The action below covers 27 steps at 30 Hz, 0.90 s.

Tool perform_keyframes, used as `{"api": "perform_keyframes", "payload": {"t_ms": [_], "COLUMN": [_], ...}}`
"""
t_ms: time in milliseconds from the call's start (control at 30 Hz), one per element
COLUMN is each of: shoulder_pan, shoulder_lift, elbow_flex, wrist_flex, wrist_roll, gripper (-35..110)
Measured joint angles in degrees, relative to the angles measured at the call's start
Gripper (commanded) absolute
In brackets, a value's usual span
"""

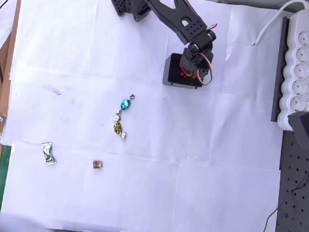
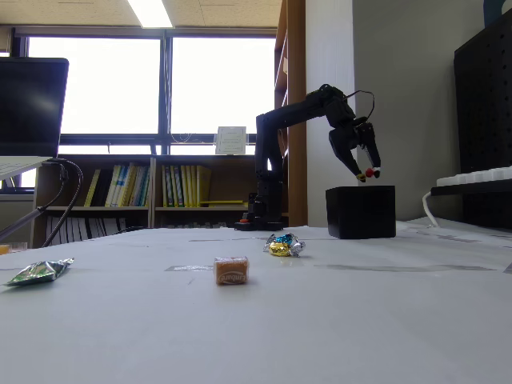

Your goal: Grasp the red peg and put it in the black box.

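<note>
The black box [image 1: 170, 69] [image 2: 360, 212] stands on the white paper near the arm's base. My gripper [image 1: 187, 69] [image 2: 366, 175] hangs just above the box's open top, pointing down, and is shut on the red peg [image 1: 184, 73] [image 2: 370, 171]. In the fixed view the peg shows as a small red dot at the fingertips, a little above the box's rim. From overhead the peg lies within the box's outline, and the gripper hides much of the box's inside.
A blue candy [image 1: 125, 103] and a gold candy [image 1: 117, 128] [image 2: 282, 245] lie mid-table. A green wrapper [image 1: 48, 154] [image 2: 40, 272] and a brown square sweet [image 1: 97, 164] [image 2: 231, 270] lie nearer the front. A white power strip [image 1: 301, 68] runs along the right edge.
</note>
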Motion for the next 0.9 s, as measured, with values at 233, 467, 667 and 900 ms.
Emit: {"api": "perform_keyframes", "payload": {"t_ms": [233,467,667,900], "shoulder_pan": [1.8,3.3,4.0,8.3], "shoulder_lift": [0.0,0.0,-1.1,-2.6], "elbow_flex": [-0.9,-1.9,1.0,11.4], "wrist_flex": [0.0,0.1,6.9,13.9], "wrist_roll": [-1.0,-2.9,-5.3,-2.6], "gripper": [64,64,16,0]}}
